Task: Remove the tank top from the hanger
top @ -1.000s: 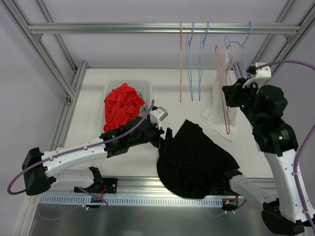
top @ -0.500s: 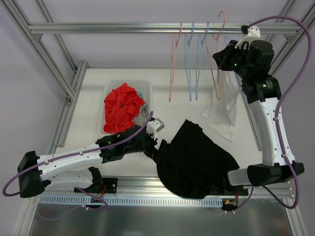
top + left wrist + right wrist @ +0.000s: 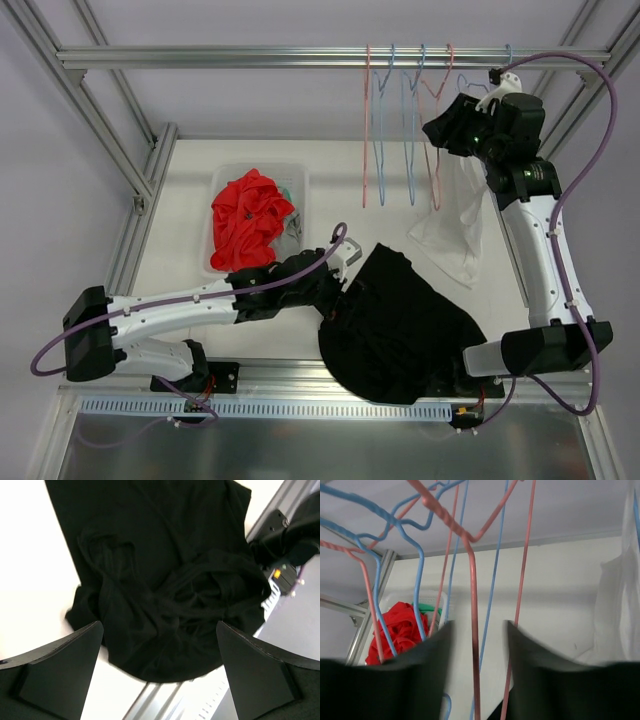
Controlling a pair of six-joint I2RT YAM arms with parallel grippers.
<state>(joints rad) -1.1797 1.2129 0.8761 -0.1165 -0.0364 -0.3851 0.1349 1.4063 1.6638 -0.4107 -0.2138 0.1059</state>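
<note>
The crumpled black tank top [image 3: 400, 320] lay in a heap on the white bench [image 3: 330, 200] near its front edge, off any hanger. The left end effector [image 3: 159, 625] hovered directly over it with its fingers spread wide, holding nothing. The right end effector [image 3: 480, 625] was raised up by the aluminium rail [image 3: 250, 57]. Its jaws were narrowly parted, and the shaft of a bare pink wire hanger [image 3: 471, 595] stood free between them. That hanger's hook sat on the rail. A white garment [image 3: 455, 225] hung just beside it, and a red garment [image 3: 245, 220] filled a clear plastic bin [image 3: 300, 177].
</note>
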